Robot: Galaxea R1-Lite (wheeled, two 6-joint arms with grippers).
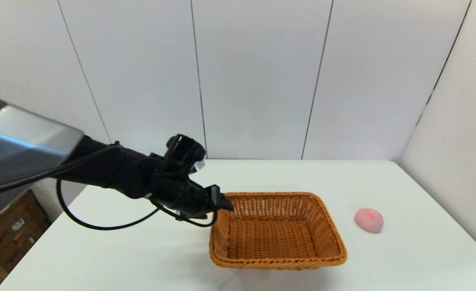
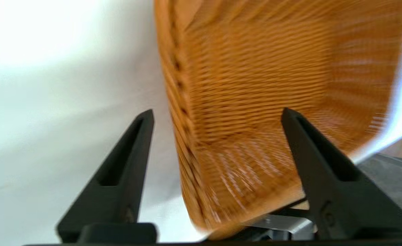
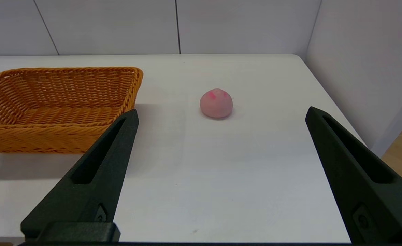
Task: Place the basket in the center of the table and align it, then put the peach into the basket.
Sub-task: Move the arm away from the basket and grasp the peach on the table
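Note:
The orange-brown wicker basket point(image 1: 278, 263) stands on the white table point(image 1: 133, 254), a little right of its middle. My left gripper point(image 1: 226, 204) is at the basket's left rim. In the left wrist view that gripper point(image 2: 218, 114) is open, one finger outside the basket point(image 2: 255, 85) wall and one over its inside. The pale pink peach point(image 1: 369, 220) lies on the table to the right of the basket. My right gripper point(image 3: 221, 110) is out of the head view; it hangs open over the table's near right part, with the peach point(image 3: 216, 103) ahead and the basket point(image 3: 51, 136) to one side.
White wall panels close off the table at the back and on the right. The table's right edge point(image 3: 337, 102) runs close beyond the peach. Cardboard boxes point(image 1: 7, 238) sit on the floor to the left of the table.

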